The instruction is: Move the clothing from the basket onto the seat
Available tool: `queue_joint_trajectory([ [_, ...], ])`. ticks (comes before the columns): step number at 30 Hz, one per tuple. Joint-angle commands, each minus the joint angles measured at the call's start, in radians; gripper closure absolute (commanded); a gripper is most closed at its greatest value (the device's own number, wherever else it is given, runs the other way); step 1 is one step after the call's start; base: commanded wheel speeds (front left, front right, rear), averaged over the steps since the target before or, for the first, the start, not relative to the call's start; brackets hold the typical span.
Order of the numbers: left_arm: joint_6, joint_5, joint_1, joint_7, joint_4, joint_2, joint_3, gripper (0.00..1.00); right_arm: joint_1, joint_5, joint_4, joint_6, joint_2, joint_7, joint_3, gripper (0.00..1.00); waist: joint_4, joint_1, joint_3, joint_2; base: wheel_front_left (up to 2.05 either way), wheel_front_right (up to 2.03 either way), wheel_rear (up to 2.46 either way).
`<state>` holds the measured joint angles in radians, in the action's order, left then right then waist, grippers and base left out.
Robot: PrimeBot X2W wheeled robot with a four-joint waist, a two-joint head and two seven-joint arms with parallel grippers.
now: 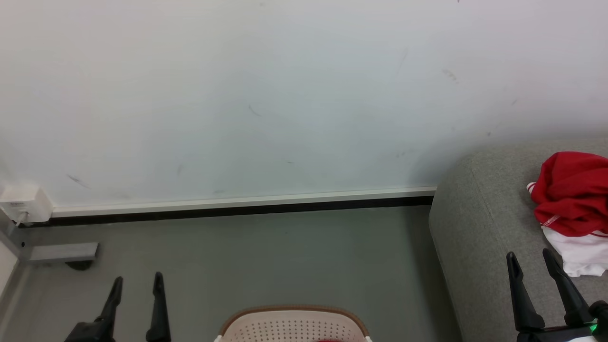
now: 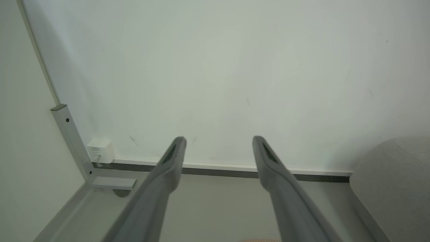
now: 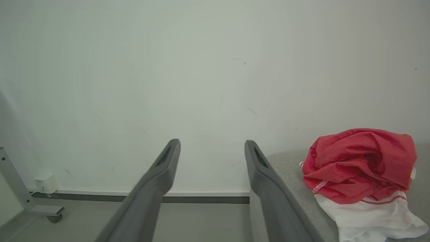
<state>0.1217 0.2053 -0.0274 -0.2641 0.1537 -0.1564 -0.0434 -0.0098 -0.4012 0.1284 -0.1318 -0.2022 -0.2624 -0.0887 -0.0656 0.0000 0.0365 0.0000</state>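
On the right stands the grey seat (image 1: pixel 484 228), and near centre the cream basket (image 1: pixel 285 327) (a red sliver (image 1: pixel 327 340) shows inside). Heaped on the seat lies the clothing (image 1: pixel 572 194), red over white. I judge it soft, light and limp, best pinched at a raised fold. Both the left gripper (image 1: pixel 137 277) and the right gripper (image 1: pixel 528 253) have fingers spread, empty.

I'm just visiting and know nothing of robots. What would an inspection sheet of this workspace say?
Surface: smooth grey floor.
Job's things: red and white clothing heaped on the grey seat; basket low in the head view, a trace of red inside.
Clutter: wheeled metal frame foot, left.
Grippers: left gripper and right gripper both open, holding nothing.
Cables: a short lead seems to leave the white wall box.
Surroundings: scuffed pale wall, skirting board.
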Motion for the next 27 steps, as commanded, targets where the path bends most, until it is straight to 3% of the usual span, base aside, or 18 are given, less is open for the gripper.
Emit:
queue_joint_trajectory([
  [1, -0.014, -0.018, 0.007, 0.000, 0.005, 0.009, 0.016, 0.00, 0.004, 0.012, -0.002, 0.002, -0.003, -0.003, 0.003, 0.00, 0.000, 0.0000, 0.000, 0.0000, 0.00, 0.00, 0.00],
  [17, -0.094, -0.103, 0.033, 0.000, 0.014, 0.065, 0.068, 0.00, -0.029, 0.020, -0.011, 0.002, -0.006, -0.003, 0.000, 0.00, -0.038, 0.0000, -0.040, 0.0000, 0.00, 0.00, 0.00],
  [27, -0.150, -0.117, 0.187, 0.000, 0.132, 0.086, -0.005, 0.00, -0.128, 0.025, -0.065, 0.002, -0.004, -0.003, 0.038, 0.00, -0.100, 0.0000, -0.239, 0.0000, 0.00, 0.00, 0.00],
])
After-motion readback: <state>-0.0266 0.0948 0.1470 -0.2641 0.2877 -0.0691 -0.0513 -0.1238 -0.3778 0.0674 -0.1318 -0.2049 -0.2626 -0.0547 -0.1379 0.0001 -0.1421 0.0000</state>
